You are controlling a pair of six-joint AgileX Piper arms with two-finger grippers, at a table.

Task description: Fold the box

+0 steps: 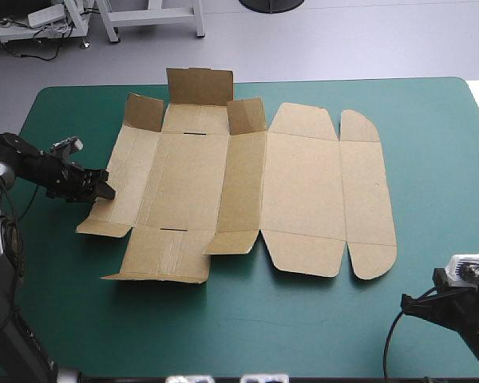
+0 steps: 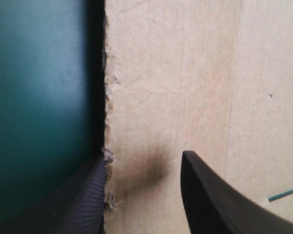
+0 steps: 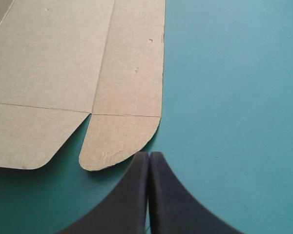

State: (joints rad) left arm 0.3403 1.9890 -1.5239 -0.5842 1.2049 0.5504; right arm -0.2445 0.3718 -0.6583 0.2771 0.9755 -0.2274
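The flat brown cut-board box (image 1: 303, 199) lies centre frame, far flaps raised. The left black-finned gripper (image 1: 98, 189) — fingers parted — straddles its left edge, positioned to grasp that panel. The right black-finned gripper (image 3: 149, 156) is clenched empty, lower right, clear of the work.

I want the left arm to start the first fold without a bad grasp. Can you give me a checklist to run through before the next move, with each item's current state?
1. The left gripper reaches the left edge of the box: ok.
2. Its fingers are clamped on the board: not ok, they stand apart, astride the edge.
3. One finger is under the board: cannot tell.
4. The right gripper is off the box: ok. It is shut, over the teal-green cover beside the rounded tab.
5. The far flaps are raised: ok, three stand up.
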